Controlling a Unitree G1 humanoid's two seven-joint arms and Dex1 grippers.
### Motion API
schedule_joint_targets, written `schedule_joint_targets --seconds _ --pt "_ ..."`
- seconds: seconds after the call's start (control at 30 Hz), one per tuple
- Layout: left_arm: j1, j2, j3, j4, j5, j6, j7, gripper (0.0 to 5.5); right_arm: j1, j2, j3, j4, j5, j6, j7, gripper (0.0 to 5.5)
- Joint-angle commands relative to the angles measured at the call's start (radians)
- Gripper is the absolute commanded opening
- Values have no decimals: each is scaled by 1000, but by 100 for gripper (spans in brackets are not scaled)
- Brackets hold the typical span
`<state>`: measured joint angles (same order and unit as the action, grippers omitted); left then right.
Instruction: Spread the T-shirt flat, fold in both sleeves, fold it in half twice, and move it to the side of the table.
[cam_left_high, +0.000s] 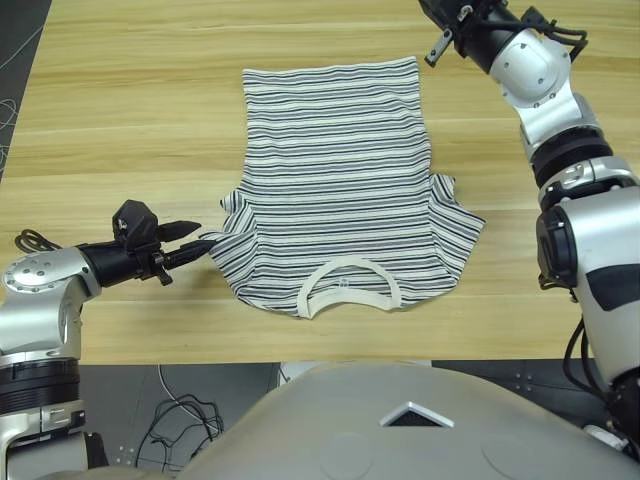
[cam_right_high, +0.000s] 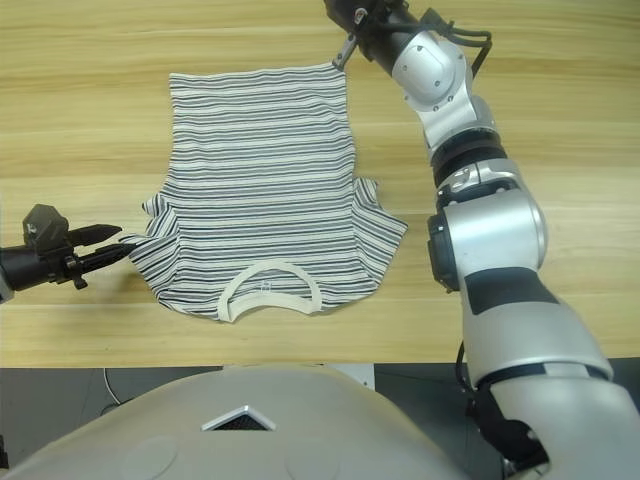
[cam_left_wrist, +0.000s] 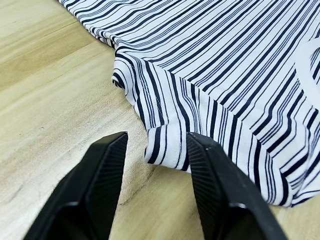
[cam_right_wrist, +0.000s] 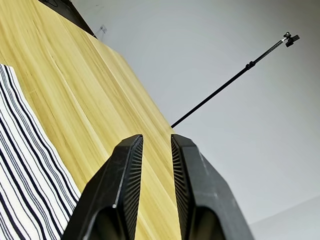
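Wooden desk (cam_left_high: 120, 100) before grey wall (cam_right_wrist: 225, 60), striped T-shirt (cam_left_high: 340, 180) spread at its middle, left hand (cam_left_wrist: 155, 150) parted around one sleeve edge, right hand (cam_right_wrist: 156, 137) narrowly apart, empty, by far hem corner

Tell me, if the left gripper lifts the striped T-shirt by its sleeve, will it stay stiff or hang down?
Probably floppy: the T-shirt lies wrinkled, its sleeve creased near the left gripper. It looks thin, so likely light. Pulled, it may slide easily over the smooth table.

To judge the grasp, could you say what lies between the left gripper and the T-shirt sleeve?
Nothing: left wrist view shows the sleeve edge between the open fingers.
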<state>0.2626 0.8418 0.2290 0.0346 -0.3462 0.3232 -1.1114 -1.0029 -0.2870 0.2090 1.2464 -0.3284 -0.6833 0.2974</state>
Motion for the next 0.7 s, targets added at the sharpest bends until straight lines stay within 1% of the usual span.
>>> schedule_joint_targets --seconds 0.03,0.27,0.53,0.7 --pt "-11 5 -12 7 10 -4 4 141 6 -10 0 -14 2 -1 14 103" --pt "5 16 -22 10 9 -6 -10 12 2 -3 1 -11 1 5 17 103" --pt "6 25 -19 11 -1 -6 -35 10 -3 -5 -1 -8 2 10 17 103" --pt "-12 39 8 4 -22 5 -47 10 -8 -3 -2 -8 3 14 18 103"
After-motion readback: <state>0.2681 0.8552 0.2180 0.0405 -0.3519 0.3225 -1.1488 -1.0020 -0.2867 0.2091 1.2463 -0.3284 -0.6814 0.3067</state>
